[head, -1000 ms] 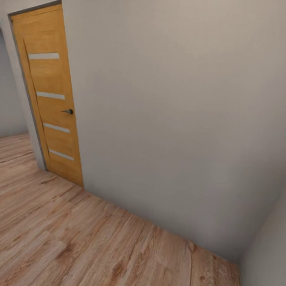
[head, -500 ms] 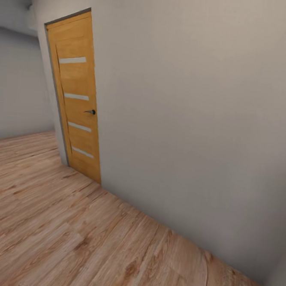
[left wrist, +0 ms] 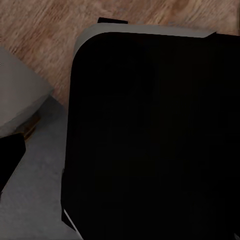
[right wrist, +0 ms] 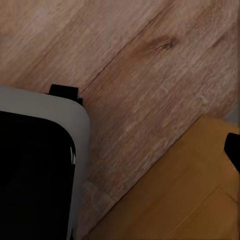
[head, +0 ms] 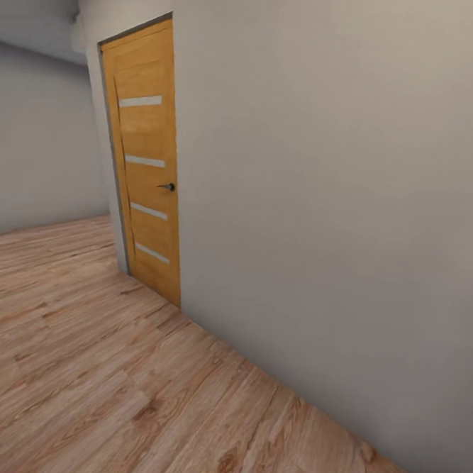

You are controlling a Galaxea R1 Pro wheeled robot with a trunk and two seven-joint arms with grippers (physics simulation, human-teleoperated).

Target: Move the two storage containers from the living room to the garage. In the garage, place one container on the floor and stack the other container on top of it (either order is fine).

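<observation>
No storage container was visible as the robot travelled beside a pale wall (head: 324, 201) over wood-plank flooring (head: 76, 380) near an orange door (head: 146, 165), gripper states indeterminable, so the next move apparently called for finding a bin.

One door, one floor, more than one wall

We count one orange wooden door (head: 146, 158) with four pale horizontal glass slats (head: 146, 161), one dark lever handle (head: 167, 186), one light wood-plank floor (head: 90, 381).
</observation>
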